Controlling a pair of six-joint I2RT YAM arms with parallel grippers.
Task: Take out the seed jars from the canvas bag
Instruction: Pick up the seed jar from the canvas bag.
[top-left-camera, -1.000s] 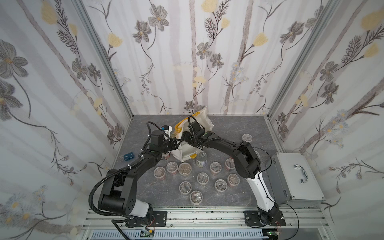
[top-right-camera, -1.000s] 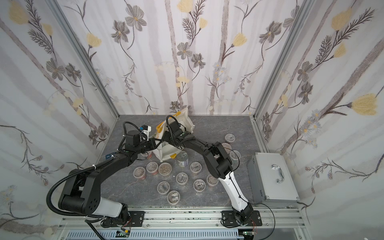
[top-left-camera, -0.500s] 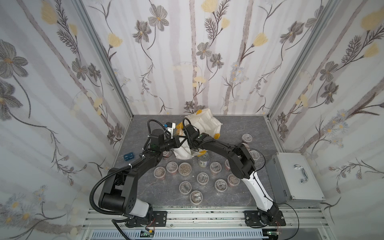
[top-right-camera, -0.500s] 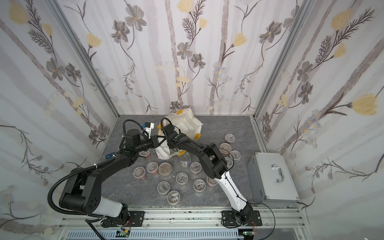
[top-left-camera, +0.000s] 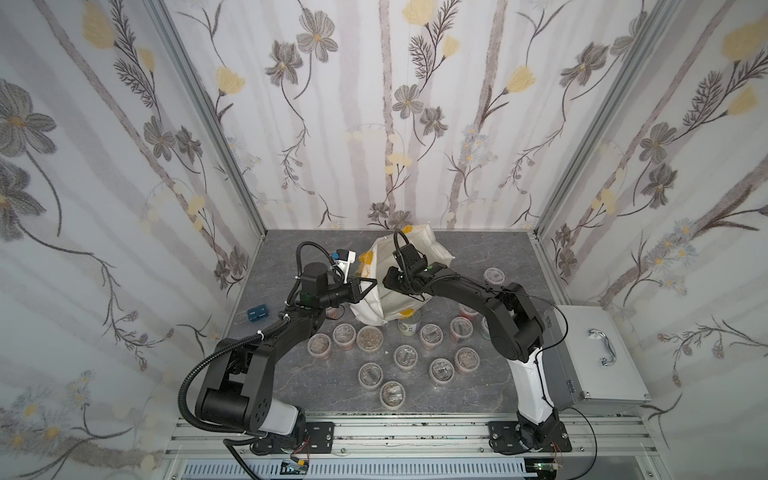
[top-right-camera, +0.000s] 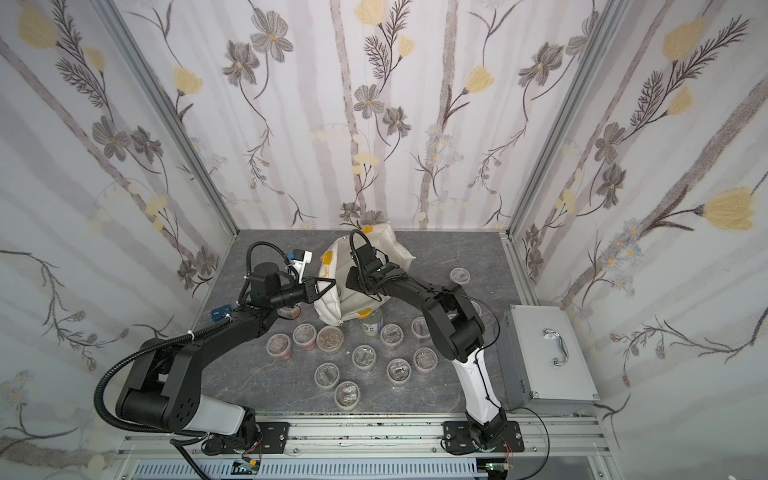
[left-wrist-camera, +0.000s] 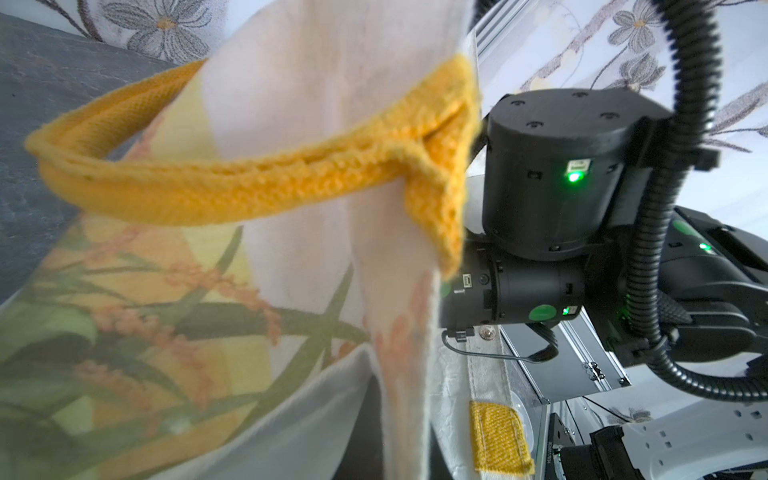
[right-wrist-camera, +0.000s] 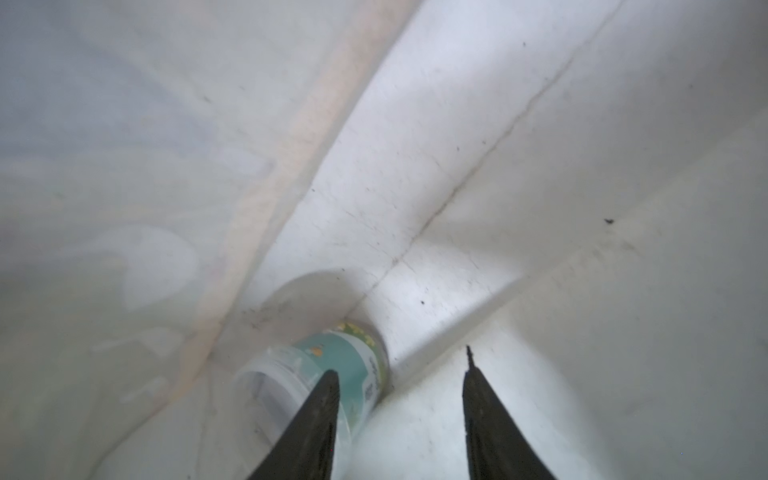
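Right wrist view looks down the inside of the canvas bag (right-wrist-camera: 540, 166), where one seed jar (right-wrist-camera: 347, 353) with a green label lies on its side in a fold of the cloth. The right gripper (right-wrist-camera: 399, 361) has its fingers spread. The jar sits just beside one finger and only partly in the gap, so nothing is pinched yet; I judge it is lining up a grasp.

In both top views the bag sits at the centre of the frame on the table (top-left-camera: 490, 249), with the right arm reaching into its mouth. The left gripper (top-left-camera: 372, 286) is pressed together on the bag's rim near a yellow handle (left-wrist-camera: 208, 195), apparently to hold the mouth open and steady the soft cloth. Many seed jars (top-left-camera: 405, 356) stand lower in the frame, already out.
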